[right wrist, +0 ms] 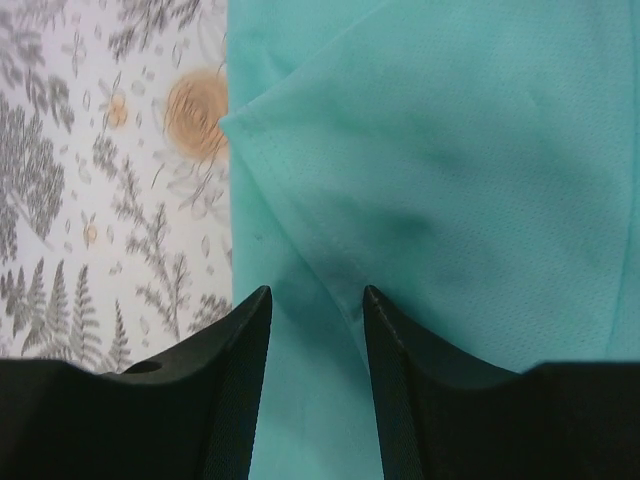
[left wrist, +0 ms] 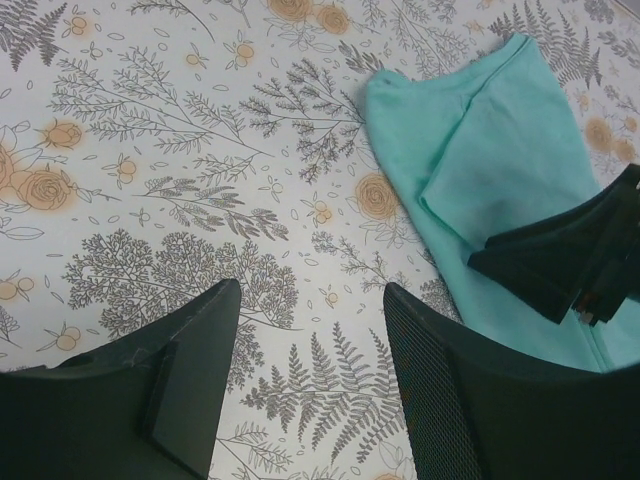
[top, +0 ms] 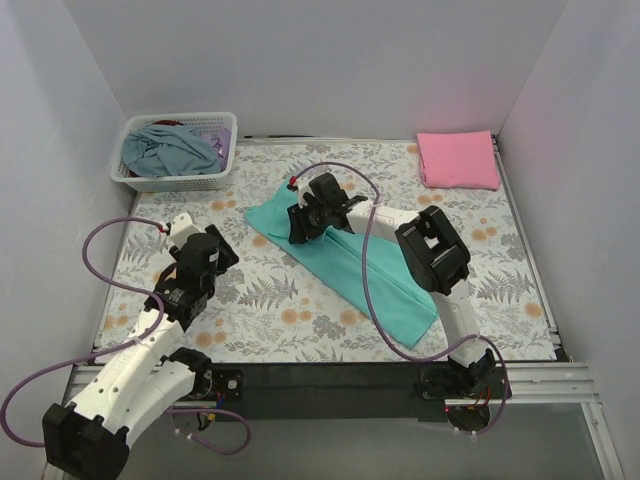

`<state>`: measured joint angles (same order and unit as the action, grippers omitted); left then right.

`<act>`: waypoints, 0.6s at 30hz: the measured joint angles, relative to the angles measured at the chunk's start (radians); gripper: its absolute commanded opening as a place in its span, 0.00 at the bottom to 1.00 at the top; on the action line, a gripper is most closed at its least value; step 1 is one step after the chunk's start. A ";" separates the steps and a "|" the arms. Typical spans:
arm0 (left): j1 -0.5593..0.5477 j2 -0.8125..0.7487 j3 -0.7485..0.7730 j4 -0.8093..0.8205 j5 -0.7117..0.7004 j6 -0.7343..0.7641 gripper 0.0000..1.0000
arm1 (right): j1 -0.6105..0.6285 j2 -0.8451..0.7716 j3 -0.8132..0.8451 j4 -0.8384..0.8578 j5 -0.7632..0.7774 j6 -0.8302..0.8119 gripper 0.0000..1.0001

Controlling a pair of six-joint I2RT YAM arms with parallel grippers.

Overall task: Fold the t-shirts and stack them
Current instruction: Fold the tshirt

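The teal-green t-shirt (top: 372,287) lies as a long folded strip running diagonally across the middle of the table. My right gripper (top: 300,228) hovers low over its far left end. In the right wrist view that gripper (right wrist: 316,292) is open, with a fold edge of the teal cloth (right wrist: 450,150) running under the gap and nothing pinched. My left gripper (top: 213,252) is over bare tablecloth to the left of the shirt. Its jaws (left wrist: 310,290) are open and empty, with the teal shirt (left wrist: 500,150) ahead to the right. The pink t-shirt (top: 458,159) lies folded at the far right corner.
A white lattice basket (top: 140,181) stands at the far left corner and holds blue-grey and purple cloth. White walls close in the table on three sides. A purple cable (top: 366,262) from the right arm loops over the teal shirt.
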<state>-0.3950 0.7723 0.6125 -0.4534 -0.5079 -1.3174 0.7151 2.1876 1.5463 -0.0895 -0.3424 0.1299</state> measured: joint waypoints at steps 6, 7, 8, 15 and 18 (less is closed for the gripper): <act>0.000 0.073 0.000 0.018 0.005 0.008 0.58 | -0.087 0.145 0.197 0.048 0.006 0.063 0.51; 0.000 0.078 0.000 0.020 0.008 0.012 0.58 | -0.107 0.166 0.230 0.051 0.009 0.075 0.52; 0.000 0.080 0.000 0.021 0.010 0.013 0.58 | -0.127 0.183 0.259 0.050 0.012 0.083 0.52; 0.000 0.076 0.000 0.042 0.053 0.035 0.58 | -0.222 0.119 0.240 0.010 0.032 0.092 0.52; 0.000 0.063 0.000 0.048 0.071 0.046 0.58 | -0.216 -0.061 0.084 -0.027 0.048 0.077 0.52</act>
<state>-0.3950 0.8349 0.6125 -0.4049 -0.4370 -1.2713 0.4992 2.1262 1.6302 -0.1169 -0.2939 0.2070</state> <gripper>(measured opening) 0.578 0.522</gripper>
